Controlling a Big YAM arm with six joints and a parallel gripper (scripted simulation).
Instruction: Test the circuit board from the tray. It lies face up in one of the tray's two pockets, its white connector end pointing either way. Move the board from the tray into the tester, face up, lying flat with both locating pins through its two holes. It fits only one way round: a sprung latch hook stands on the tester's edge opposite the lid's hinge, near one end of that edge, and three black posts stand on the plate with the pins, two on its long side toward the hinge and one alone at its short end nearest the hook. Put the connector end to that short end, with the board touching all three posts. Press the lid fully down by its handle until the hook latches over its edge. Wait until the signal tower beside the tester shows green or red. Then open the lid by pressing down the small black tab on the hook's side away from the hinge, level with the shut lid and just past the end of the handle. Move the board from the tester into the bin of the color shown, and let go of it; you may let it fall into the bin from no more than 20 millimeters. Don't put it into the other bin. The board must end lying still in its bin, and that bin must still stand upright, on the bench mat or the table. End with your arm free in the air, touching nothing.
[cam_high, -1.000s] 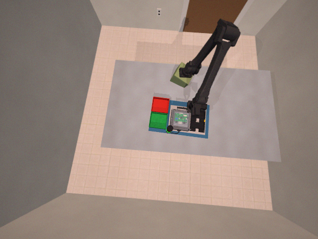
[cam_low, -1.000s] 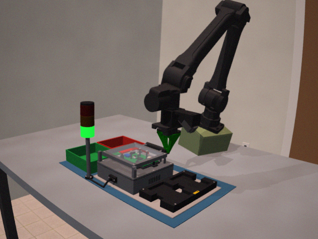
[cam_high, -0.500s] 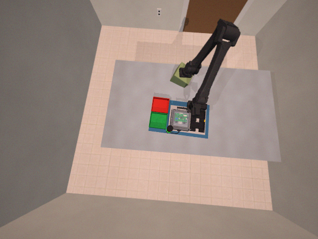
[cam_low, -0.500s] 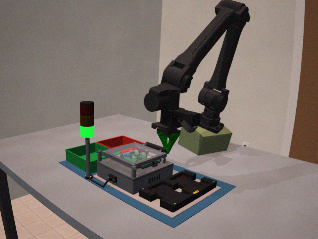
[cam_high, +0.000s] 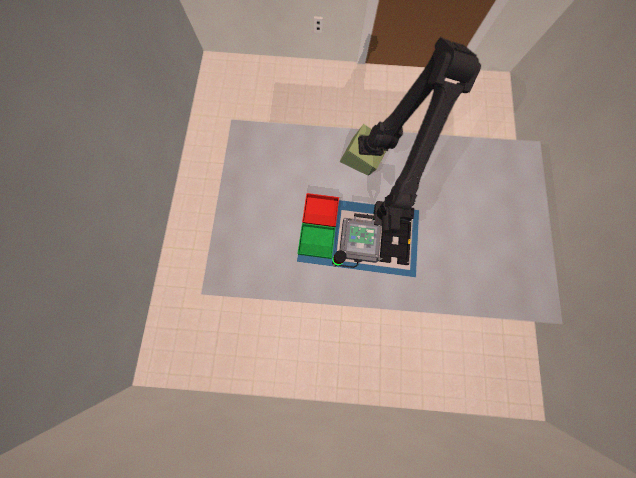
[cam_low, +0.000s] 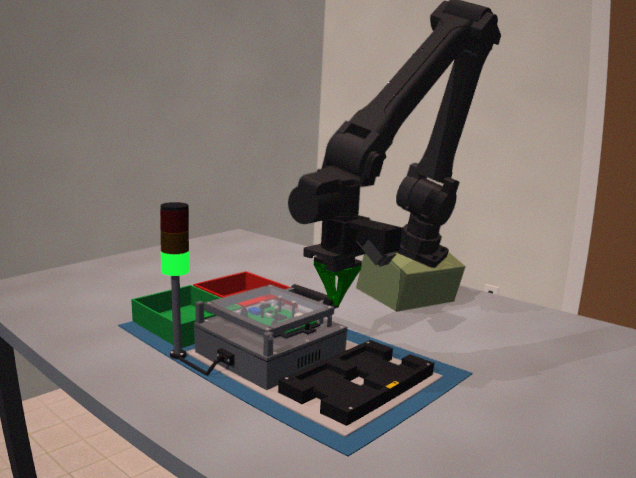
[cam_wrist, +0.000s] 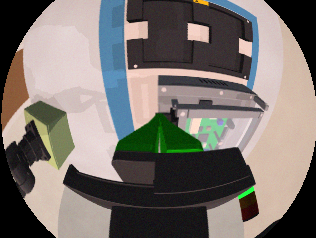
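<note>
Green is lit on the signal tower (cam_low: 174, 262) beside the tester (cam_low: 269, 343); its upper segments are dark. The circuit board (cam_low: 267, 309) lies inside the tester under the transparent lid (cam_low: 271, 307), which appears down. The black tray (cam_low: 357, 379) next to the tester shows both pockets without a board.

The claw (cam_low: 335, 303) is fully closed with its green fingers (cam_low: 326, 281) pressed together to a point, and it holds nothing. It points straight down at the lid's far corner, on the side facing the arm's base block (cam_low: 411, 280). Whether the tip touches anything cannot be told from these views.

Judgement: the test result is in, so the step in hand is releasing the lid. The closed tip is suited to pushing. The next move calls for a short, straight press down on the small black tab by the latch hook, just past the handle's end; the tab itself is too small to pick out. A press landing on the lid or handle would not free the latch.

Once the lid is up, the board belongs in the green bin (cam_low: 154, 310), not the red bin (cam_low: 233, 282) touching it. Both bins stand upright on the blue mat (cam_low: 452, 379) on the grey surface (cam_low: 539, 390).
</note>
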